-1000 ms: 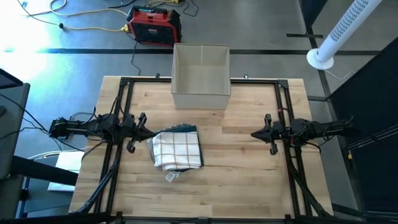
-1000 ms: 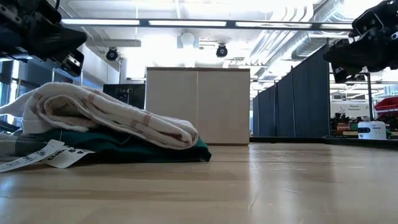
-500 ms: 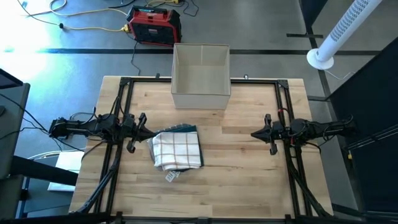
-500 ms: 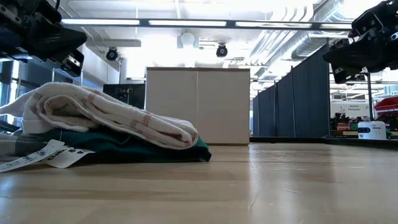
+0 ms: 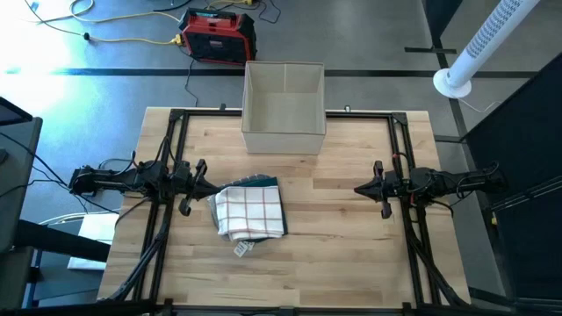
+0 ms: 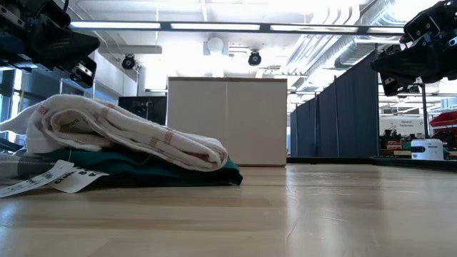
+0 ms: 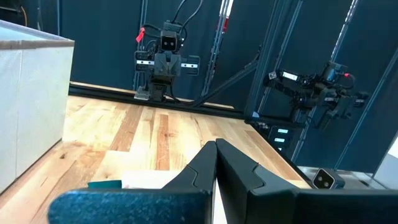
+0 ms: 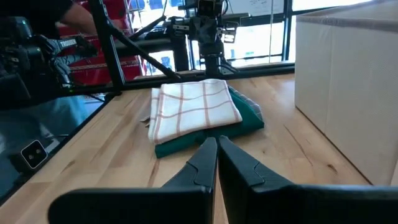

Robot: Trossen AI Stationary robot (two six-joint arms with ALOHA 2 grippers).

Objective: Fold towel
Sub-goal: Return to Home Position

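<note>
1. The folded checked towel (image 5: 250,209) lies on the green towel (image 5: 263,183). The stack sits left of centre on the table (image 5: 342,254), near the box (image 5: 283,105).
2. We see the left gripper (image 5: 209,193) just beside the stack, fingers pressed together and empty.
3. The right gripper (image 5: 358,189) hangs well apart on the opposite side, its fingers also pressed together and holding nothing.
4. The stack's long axis runs roughly along the line between the grippers. We judge the folding done, and the nearer left arm is already clear and stays still.
</note>
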